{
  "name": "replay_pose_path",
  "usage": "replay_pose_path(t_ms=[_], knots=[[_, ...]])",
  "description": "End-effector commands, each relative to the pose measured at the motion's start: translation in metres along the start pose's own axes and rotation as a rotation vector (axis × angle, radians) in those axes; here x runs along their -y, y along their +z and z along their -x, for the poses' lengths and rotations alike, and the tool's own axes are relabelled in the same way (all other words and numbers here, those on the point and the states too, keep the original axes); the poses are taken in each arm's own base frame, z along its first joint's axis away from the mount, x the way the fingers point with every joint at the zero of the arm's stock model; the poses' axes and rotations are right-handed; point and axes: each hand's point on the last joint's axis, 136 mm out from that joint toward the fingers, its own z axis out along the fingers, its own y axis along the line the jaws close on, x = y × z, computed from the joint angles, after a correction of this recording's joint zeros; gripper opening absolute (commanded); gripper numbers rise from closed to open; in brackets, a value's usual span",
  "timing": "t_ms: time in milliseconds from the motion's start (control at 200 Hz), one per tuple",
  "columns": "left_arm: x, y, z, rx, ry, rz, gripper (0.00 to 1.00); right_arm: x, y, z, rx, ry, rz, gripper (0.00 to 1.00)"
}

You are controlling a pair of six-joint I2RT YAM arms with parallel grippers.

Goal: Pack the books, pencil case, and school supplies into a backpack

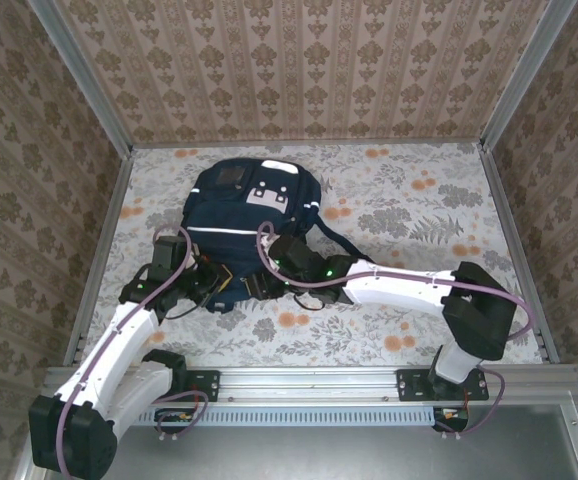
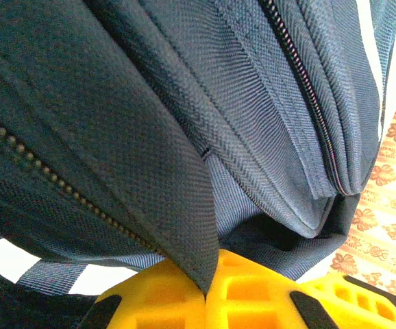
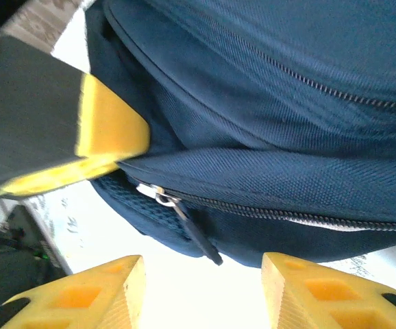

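The navy blue backpack lies on the table, its white stripe and patches facing up. My left gripper is shut on a fold of its fabric beside a zipper at the near edge; in the top view the left gripper sits at that edge. My right gripper stands open just in front of the backpack. A silver zipper slider with a dark pull tab hangs free between the right gripper's fingers. The left gripper's yellow finger presses the fabric above it. The books, pencil case and school supplies are out of view.
A floral tablecloth covers the table. Patterned walls with metal rails close it in at the left, right and back. A dark backpack strap trails to the right, near my right arm.
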Motion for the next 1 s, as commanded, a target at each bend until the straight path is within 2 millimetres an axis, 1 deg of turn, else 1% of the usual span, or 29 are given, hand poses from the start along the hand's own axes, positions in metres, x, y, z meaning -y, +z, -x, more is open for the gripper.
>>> replay_pose_path(t_ms=[0, 115, 180, 320, 455, 510, 660, 700, 730, 735, 740, 770, 850, 925, 995], knots=[[0.022, -0.009, 0.004, 0.018, 0.018, -0.056, 0.00, -0.003, 0.007, -0.004, -0.036, -0.086, -0.010, 0.49], [0.022, -0.010, 0.005, 0.020, 0.014, -0.055, 0.00, -0.005, 0.014, -0.010, -0.060, -0.116, -0.010, 0.50], [0.022, -0.009, 0.004, 0.020, 0.014, -0.054, 0.00, -0.006, 0.018, -0.010, -0.064, -0.128, -0.012, 0.50], [0.021, -0.009, 0.004, 0.019, 0.010, -0.052, 0.00, -0.013, 0.025, 0.000, -0.053, -0.149, -0.001, 0.51], [0.022, -0.009, 0.005, 0.020, 0.010, -0.051, 0.00, -0.016, 0.033, 0.001, -0.067, -0.163, -0.002, 0.43], [0.022, -0.009, 0.005, 0.020, 0.011, -0.051, 0.00, -0.013, 0.034, -0.001, -0.079, -0.166, -0.013, 0.36], [0.023, -0.010, 0.006, 0.027, 0.012, -0.052, 0.00, -0.003, 0.033, -0.013, -0.106, -0.171, -0.050, 0.35], [0.023, -0.009, 0.006, 0.027, 0.012, -0.052, 0.00, 0.001, 0.033, -0.015, -0.111, -0.171, -0.062, 0.31], [0.023, -0.009, 0.006, 0.027, 0.011, -0.051, 0.00, 0.002, 0.032, -0.016, -0.111, -0.171, -0.069, 0.23], [0.023, -0.009, 0.006, 0.027, 0.011, -0.051, 0.00, 0.002, 0.031, -0.016, -0.110, -0.172, -0.071, 0.20], [0.023, -0.009, 0.006, 0.027, 0.012, -0.051, 0.00, 0.002, 0.031, -0.016, -0.110, -0.172, -0.071, 0.20], [0.023, -0.009, 0.006, 0.027, 0.014, -0.051, 0.00, 0.003, 0.028, -0.015, -0.103, -0.172, -0.079, 0.13], [0.021, -0.009, 0.007, 0.027, 0.014, -0.044, 0.00, 0.007, 0.018, -0.010, -0.078, -0.173, -0.106, 0.00], [0.020, -0.009, 0.008, 0.034, 0.011, -0.037, 0.00, 0.012, 0.006, -0.006, -0.066, -0.174, -0.148, 0.00], [0.018, -0.010, 0.009, 0.041, 0.010, -0.031, 0.00, 0.022, -0.003, -0.006, -0.073, -0.173, -0.207, 0.00]])
